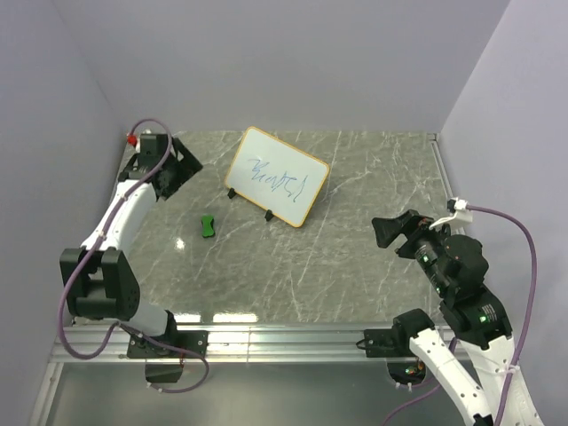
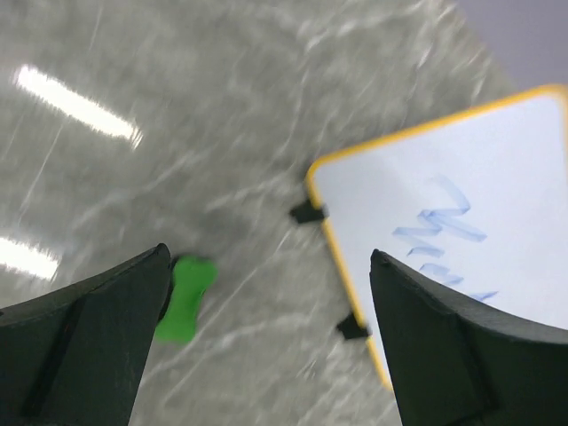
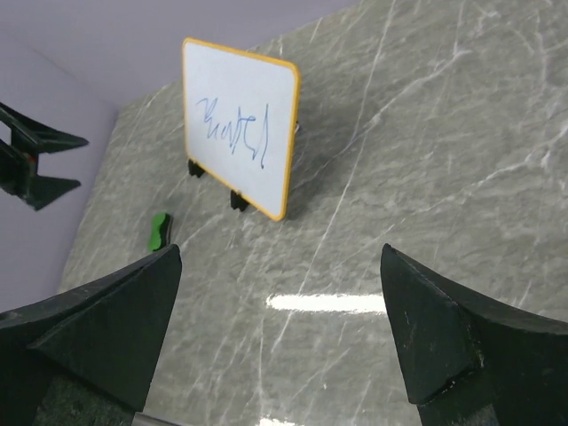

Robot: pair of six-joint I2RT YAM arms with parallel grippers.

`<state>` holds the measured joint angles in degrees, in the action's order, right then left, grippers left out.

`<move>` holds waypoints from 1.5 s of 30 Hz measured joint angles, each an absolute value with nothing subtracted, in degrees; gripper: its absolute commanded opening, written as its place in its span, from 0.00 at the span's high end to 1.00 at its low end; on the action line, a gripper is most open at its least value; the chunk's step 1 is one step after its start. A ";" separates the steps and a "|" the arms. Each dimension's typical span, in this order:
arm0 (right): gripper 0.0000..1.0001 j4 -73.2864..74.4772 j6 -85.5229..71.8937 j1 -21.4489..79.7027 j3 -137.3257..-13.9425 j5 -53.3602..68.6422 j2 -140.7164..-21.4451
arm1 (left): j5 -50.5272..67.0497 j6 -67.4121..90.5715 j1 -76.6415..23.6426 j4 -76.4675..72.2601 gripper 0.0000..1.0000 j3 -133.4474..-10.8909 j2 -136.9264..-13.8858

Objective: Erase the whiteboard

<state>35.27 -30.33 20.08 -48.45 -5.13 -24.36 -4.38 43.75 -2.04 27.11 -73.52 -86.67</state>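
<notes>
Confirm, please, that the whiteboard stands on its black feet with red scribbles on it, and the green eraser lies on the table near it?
Not quite: the scribbles are blue, not red, as the right wrist view shows. The whiteboard does stand on its black feet, and the green eraser lies on the table near it.

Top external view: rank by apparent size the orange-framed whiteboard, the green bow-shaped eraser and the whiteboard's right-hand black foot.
1. Orange-framed whiteboard, by far the largest.
2. Green bow-shaped eraser.
3. Right-hand black foot, somewhat smaller than the eraser.
All three sit at similar depth, so the order holds.
</notes>
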 measured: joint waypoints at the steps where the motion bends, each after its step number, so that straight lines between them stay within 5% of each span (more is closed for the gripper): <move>1: 0.00 35.77 -30.63 20.21 -48.45 -4.73 -24.01 | -3.79 44.10 -2.04 28.45 0.01 -72.03 -85.47; 12: 0.00 43.27 -33.45 21.26 -48.49 3.95 -23.66 | -4.84 46.28 -2.85 37.91 0.02 -53.08 -68.38; 32: 0.03 49.10 -30.98 21.39 -49.65 8.29 -29.04 | -8.14 39.20 -11.22 27.22 0.14 -47.55 -80.12; 45: 0.05 48.47 -32.14 21.39 -49.65 8.23 -33.78 | -9.30 32.99 -11.22 20.58 0.44 -52.71 -93.84</move>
<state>48.47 -32.14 21.39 -49.65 8.23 -33.78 -9.30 32.99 -11.22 20.58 -52.71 -93.84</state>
